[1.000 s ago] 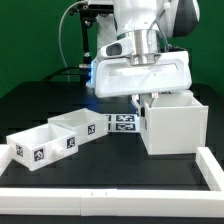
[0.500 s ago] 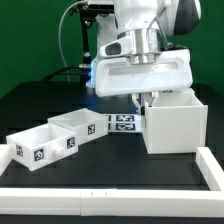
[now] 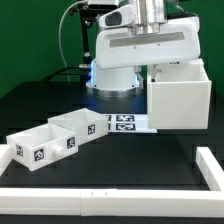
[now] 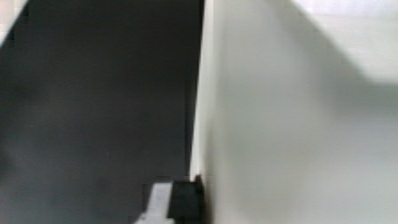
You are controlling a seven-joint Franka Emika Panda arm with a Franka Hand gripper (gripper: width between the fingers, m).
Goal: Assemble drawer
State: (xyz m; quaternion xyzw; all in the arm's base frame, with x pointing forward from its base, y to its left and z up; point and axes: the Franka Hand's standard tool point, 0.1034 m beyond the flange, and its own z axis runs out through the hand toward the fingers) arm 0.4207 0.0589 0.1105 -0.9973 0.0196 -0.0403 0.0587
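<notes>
The two small trays sit side by side on the black desk at the exterior view's left, open tops up, showing only bare white insides. The hand pinches one wall of the big hollow box at its top edge, jaws closed tight on it. The white box hangs upright, clear of the desk, at the exterior view's right. In the wrist view a finger lies against that wall.

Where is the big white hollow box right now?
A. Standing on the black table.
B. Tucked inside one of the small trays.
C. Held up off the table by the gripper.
C: the gripper clamps one wall of the casing, whose underside hangs clear above the table.
</notes>
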